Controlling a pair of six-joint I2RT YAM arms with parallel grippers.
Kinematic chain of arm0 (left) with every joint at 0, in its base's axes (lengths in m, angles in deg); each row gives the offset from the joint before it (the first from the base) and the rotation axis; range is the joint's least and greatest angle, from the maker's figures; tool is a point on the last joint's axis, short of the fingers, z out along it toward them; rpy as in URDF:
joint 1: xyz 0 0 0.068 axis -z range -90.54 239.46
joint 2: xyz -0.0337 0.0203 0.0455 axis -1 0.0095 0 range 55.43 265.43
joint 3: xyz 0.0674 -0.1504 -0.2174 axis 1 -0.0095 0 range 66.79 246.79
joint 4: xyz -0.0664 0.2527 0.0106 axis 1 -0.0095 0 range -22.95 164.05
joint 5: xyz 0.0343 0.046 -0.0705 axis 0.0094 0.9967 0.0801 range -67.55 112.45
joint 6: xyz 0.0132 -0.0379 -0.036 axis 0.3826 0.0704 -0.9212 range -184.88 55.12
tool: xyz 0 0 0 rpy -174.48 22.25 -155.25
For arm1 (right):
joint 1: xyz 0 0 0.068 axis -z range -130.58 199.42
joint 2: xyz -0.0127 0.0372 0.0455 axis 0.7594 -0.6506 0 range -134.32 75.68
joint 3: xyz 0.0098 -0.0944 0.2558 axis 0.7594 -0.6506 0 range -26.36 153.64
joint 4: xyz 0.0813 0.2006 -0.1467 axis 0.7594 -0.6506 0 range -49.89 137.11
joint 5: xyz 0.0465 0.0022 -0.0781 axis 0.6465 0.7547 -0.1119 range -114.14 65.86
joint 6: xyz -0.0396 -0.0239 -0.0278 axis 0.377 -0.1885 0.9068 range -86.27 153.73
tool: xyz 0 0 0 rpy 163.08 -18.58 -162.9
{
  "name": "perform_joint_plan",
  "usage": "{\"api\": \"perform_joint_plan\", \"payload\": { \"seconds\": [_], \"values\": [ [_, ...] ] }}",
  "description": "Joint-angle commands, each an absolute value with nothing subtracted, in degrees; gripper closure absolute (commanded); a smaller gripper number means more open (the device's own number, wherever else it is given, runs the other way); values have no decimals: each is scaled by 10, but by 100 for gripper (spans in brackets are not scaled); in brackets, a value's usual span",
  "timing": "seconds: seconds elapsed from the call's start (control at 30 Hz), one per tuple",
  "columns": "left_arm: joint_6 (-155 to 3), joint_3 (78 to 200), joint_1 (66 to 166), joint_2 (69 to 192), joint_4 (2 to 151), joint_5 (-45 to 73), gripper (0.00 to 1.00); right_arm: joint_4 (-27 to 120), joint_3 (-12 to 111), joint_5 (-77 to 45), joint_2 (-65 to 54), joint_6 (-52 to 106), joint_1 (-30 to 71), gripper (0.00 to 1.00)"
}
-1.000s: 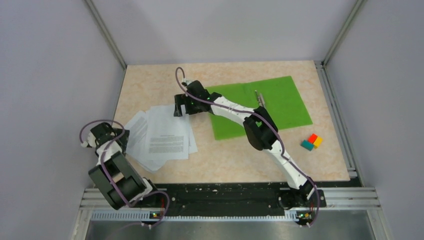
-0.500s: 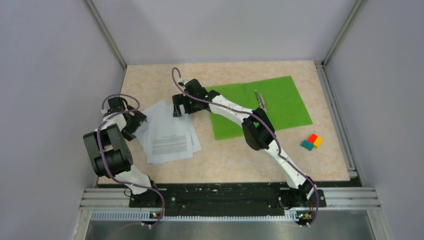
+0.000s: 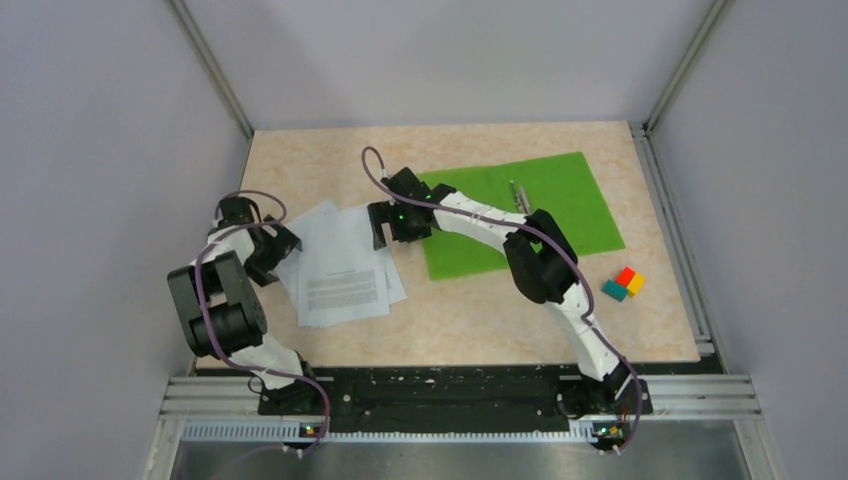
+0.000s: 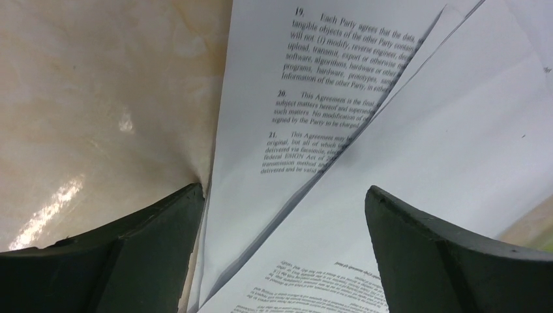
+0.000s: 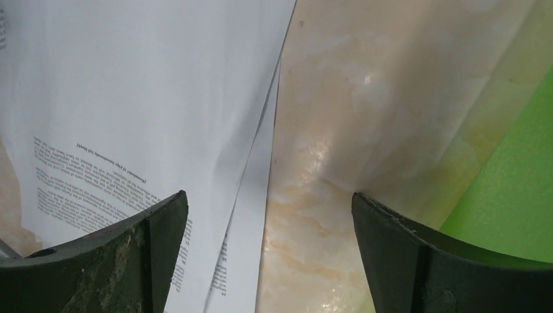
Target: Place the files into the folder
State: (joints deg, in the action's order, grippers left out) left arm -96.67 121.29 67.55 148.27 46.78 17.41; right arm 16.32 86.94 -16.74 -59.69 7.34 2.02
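Papers [image 3: 340,265] fanned on counter [image 3: 480,310], long axis near-to-far, flanked by left pincer [image 3: 272,248] and right pincer [image 3: 381,226], both wide open and empty; green folder [image 3: 560,200] lies just beyond the right one.

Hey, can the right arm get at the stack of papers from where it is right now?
Probably yes. The right gripper hangs open over the edge of the files nearest the folder, with nothing between them. The left gripper sits open at the opposite edge, out of its way.
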Motion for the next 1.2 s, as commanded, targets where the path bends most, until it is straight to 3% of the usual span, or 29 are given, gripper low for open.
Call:
{"api": "perform_joint_plan", "payload": {
  "seconds": [0.0,0.43,0.67,0.8,0.93,1.17],
  "values": [
    [-963,1183,676,1442,441,166,2,185,825,-162,-558,44,3,5],
    [-907,1239,688,1516,430,49,2,223,880,-114,-633,20,-10,5],
    [-895,1304,717,1561,411,53,1,222,945,-100,-673,34,-11,5],
    [-891,1328,717,1557,377,114,2,196,974,-131,-679,52,-9,5],
    [-904,1313,707,1507,361,184,2,186,969,-155,-658,58,0,5],
    [-923,1234,705,1468,413,113,1,149,950,-178,-636,54,-4,5]
  ]
}}
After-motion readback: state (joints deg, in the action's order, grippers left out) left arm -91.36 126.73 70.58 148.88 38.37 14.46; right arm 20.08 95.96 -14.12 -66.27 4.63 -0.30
